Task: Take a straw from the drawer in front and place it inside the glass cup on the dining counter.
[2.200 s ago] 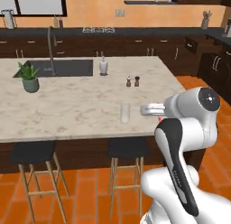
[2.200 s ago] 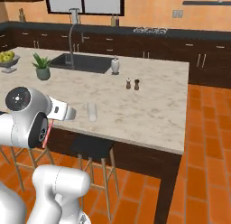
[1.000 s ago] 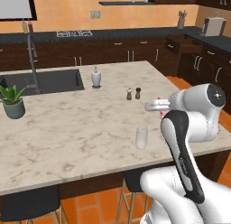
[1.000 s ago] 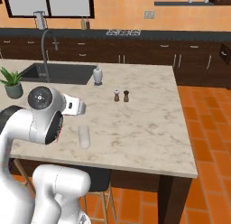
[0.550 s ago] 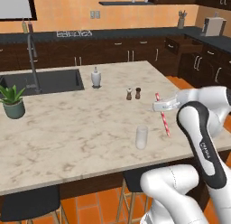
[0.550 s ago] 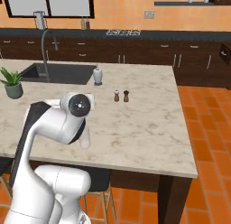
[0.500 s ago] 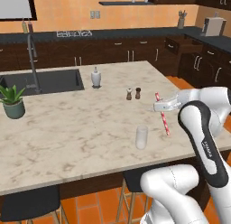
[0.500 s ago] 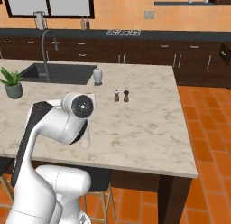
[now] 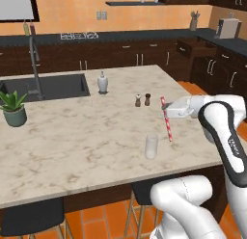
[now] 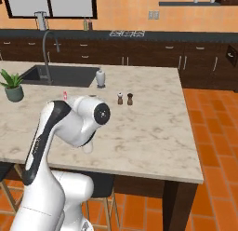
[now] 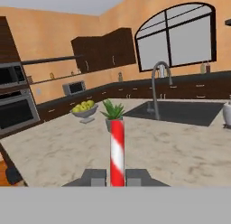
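A red-and-white striped straw (image 9: 167, 120) hangs nearly upright over the beige marbled dining counter (image 9: 87, 137), with my gripper (image 9: 166, 107) shut on its upper part. The clear glass cup (image 9: 151, 146) stands on the counter just left of the straw's lower end, a little nearer the front edge. In the hand view the straw (image 11: 117, 151) rises between my two fingertips (image 11: 95, 176). In the right base view my arm covers the cup, and the straw's tip (image 10: 65, 94) pokes out above it. An open dark drawer (image 9: 198, 46) juts from the back right cabinets.
Salt and pepper shakers (image 9: 143, 99) stand behind the cup, with a white soap bottle (image 9: 102, 82) further back. The sink (image 9: 48, 86) with its faucet and a potted plant (image 9: 14, 110) take the counter's left. Stools (image 9: 29, 219) stand under the front edge. A fruit bowl (image 11: 85, 111) sits far left.
The base drove, shifting both views. Since then my arm has swung the hand out over the counter, bringing the straw into sight right of the cup and slightly leftward.
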Available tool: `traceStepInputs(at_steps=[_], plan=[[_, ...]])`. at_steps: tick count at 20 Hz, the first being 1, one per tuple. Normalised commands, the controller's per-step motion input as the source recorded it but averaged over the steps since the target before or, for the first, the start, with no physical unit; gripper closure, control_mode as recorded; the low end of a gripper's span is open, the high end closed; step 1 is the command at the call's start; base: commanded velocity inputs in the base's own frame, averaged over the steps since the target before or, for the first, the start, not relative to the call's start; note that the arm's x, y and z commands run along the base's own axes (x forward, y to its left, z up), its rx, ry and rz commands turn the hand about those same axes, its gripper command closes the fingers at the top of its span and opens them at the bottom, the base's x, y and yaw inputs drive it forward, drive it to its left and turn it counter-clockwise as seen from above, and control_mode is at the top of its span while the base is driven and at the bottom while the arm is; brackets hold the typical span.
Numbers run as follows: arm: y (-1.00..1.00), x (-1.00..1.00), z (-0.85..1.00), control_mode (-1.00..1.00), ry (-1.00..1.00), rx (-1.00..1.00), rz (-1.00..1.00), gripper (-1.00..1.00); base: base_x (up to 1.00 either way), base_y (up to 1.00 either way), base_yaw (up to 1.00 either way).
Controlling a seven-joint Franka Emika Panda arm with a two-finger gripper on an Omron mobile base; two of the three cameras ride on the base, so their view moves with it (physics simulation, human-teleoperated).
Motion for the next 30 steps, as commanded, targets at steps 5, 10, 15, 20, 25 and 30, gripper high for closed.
traceStepInputs(at_steps=[5,10,15,20,25,30], plan=[[0.02,0.52,-0.01,-1.00,-0.01,0.12,0.18,1.00,0.00,0.00,0.00],[0.00,0.52,-0.18,-1.00,-0.05,0.05,0.21,1.00,0.00,0.00,0.00],[-0.05,0.46,-0.13,-1.00,-0.05,0.00,0.18,1.00,0.00,0.00,0.00],[-0.13,0.19,-0.12,-1.00,-0.01,0.00,0.14,1.00,0.00,0.00,0.00],[-0.07,0.01,-0.22,-1.00,0.00,0.02,0.13,1.00,0.00,0.00,0.00],[0.00,0.13,-0.19,-1.00,0.00,0.08,0.13,1.00,0.00,0.00,0.00]])
